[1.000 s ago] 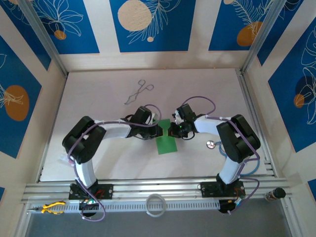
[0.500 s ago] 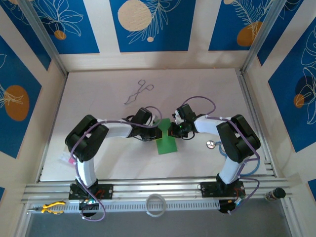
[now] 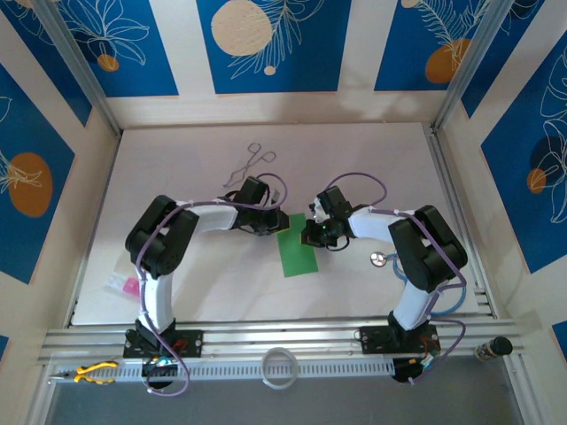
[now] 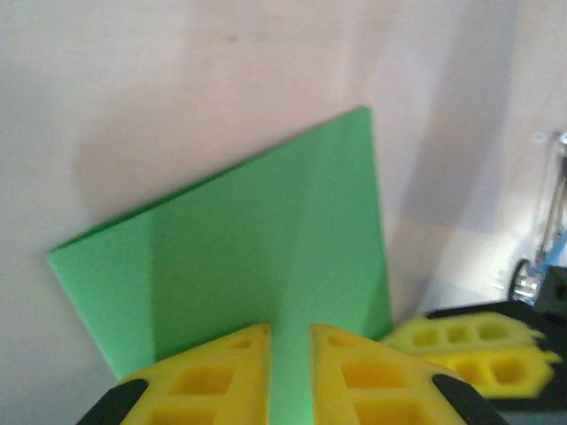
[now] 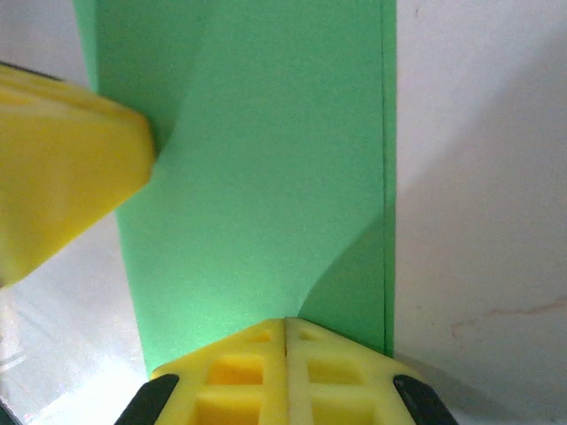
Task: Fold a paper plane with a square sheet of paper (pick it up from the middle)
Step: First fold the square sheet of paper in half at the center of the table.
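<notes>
The green sheet of paper [image 3: 297, 247] lies folded into a long rectangle on the white table between the two arms. In the left wrist view the paper [image 4: 257, 248] shows bands of shadow. My left gripper [image 4: 290, 332] hovers over the paper's back left corner, its yellow fingers a narrow gap apart with green showing between them. In the top view this left gripper [image 3: 272, 223] sits at the paper's upper left corner. My right gripper [image 5: 285, 323] is shut on the paper's edge [image 5: 266, 177], which lies flat under the fingertips. From above, the right gripper [image 3: 310, 235] is at the paper's right side.
Thin metal forceps [image 3: 250, 166] lie at the back of the table. A small pink item [image 3: 130, 286] rests near the left arm's base. A round metal piece [image 3: 378, 258] sits right of the paper. A white ring [image 3: 280, 367] and yellow pliers [image 3: 93, 372] lie on the front rail.
The left arm has swung back, drawing its gripper toward the paper's upper left corner. More of the green shows. The right gripper has stayed in place.
</notes>
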Robot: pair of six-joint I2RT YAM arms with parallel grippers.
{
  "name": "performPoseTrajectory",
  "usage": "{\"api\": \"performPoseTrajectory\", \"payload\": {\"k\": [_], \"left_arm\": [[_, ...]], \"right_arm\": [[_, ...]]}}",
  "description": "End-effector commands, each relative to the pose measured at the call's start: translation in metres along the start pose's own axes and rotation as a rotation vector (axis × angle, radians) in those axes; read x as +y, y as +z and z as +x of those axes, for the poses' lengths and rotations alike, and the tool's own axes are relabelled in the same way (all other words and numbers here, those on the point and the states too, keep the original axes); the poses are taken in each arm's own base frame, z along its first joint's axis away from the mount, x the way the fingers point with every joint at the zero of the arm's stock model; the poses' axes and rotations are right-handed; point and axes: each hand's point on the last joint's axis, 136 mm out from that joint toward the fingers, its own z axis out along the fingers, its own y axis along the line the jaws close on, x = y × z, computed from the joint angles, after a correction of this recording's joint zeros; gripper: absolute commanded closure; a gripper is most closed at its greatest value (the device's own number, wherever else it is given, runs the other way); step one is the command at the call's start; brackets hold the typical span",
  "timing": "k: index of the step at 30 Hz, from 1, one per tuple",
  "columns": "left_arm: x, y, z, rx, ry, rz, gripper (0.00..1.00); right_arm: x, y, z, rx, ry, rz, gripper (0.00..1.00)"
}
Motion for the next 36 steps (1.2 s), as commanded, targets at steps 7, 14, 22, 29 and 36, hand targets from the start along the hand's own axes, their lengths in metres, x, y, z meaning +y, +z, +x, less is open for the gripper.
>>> {"api": "performPoseTrajectory", "payload": {"k": [7,14,22,29,36], "left_arm": [[0.025,-0.001,-0.013,-0.010,-0.068,-0.024,0.80],[0.022,-0.007,-0.033,-0.053,-0.099,-0.018,0.80],[0.023,-0.014,-0.052,-0.081,-0.112,-0.024,0.79],[0.002,-0.037,-0.054,-0.109,-0.070,0.002,0.78],[-0.020,-0.049,-0.038,-0.106,0.000,0.025,0.78]], "right_arm": [[-0.045,0.008,0.040,0.120,0.078,0.151,1.00],[-0.045,0.008,0.040,0.121,0.077,0.150,1.00],[-0.044,0.008,0.040,0.119,0.075,0.141,1.00],[-0.027,0.001,0.031,0.095,0.053,0.084,1.00],[0.022,-0.027,0.000,0.008,0.030,-0.067,0.93]]}}
